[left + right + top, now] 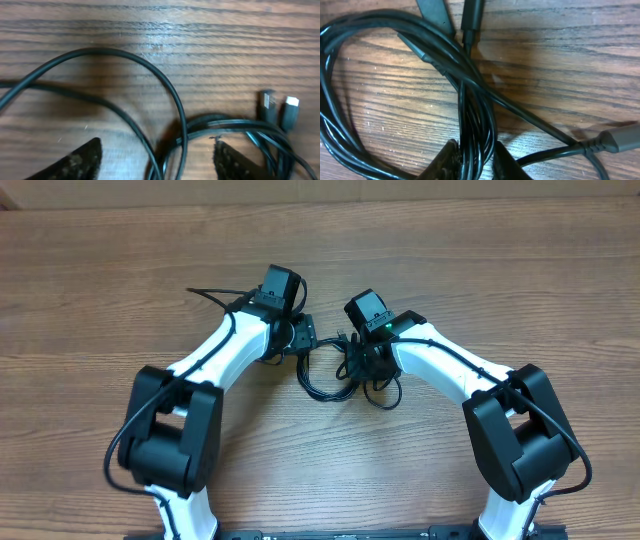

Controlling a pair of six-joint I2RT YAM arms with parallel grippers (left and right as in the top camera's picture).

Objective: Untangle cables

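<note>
1. My right gripper (476, 161) pinches the cables (470, 120) mid-worktop (90, 270), anchoring the bundle
2. My left gripper (155, 162) stands open astride a loose loop (150, 65), I judge to draw it clear of the tangle

No lettering, brand, number or sign can be read in any view. The cables (470, 125) and their plugs (290, 107) show plain black and grey surfaces – any fine print on them is too small or blurred to tell.
</note>
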